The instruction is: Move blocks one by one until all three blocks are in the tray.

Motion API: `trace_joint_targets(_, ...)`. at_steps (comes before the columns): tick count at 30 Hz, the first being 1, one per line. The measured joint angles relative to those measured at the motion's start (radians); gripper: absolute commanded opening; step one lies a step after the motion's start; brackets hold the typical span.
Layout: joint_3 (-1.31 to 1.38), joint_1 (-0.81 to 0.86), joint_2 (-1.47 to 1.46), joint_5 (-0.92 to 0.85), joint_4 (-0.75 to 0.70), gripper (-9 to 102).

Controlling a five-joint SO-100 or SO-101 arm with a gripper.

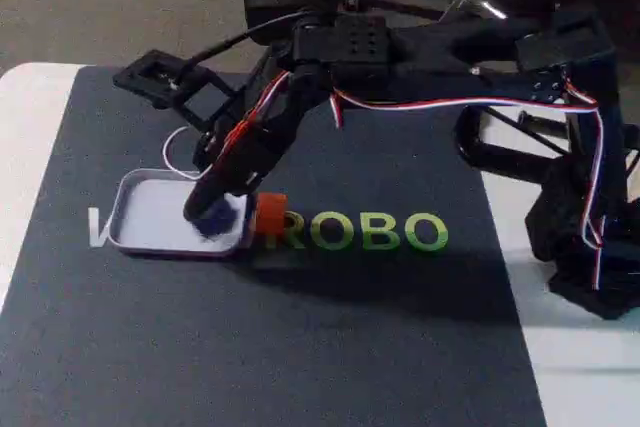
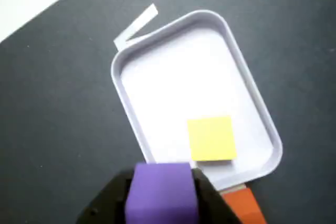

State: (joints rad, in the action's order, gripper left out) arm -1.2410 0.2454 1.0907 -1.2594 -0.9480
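Jaws (image 2: 163,203) are opening around the purple block (image 2: 161,190) at the tray's (image 2: 247,85) 6 o'clock rim; yellow block (image 2: 211,138) inside, orange block (image 2: 242,203) outside. Next, likely: release over the tray.

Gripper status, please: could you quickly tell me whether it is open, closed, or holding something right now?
Gripper: opening around the purple block, above the tray's near rim in the wrist view.

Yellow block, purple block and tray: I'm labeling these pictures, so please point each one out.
Yellow block (image 2: 211,138), wrist view, middle of its top face.
Purple block (image 2: 161,191), wrist view, middle of its face, between the claw's fingers.
Tray (image 2: 157,32), wrist view, far rim.
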Motion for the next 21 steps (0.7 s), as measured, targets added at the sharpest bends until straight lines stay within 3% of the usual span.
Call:
trace_joint_targets(12, 0.000, 0.000, 0.000, -0.014, -0.014, 14)
trace_joint_targets(21, 0.000, 0.089, 0.081, -0.202, -0.305, 14)
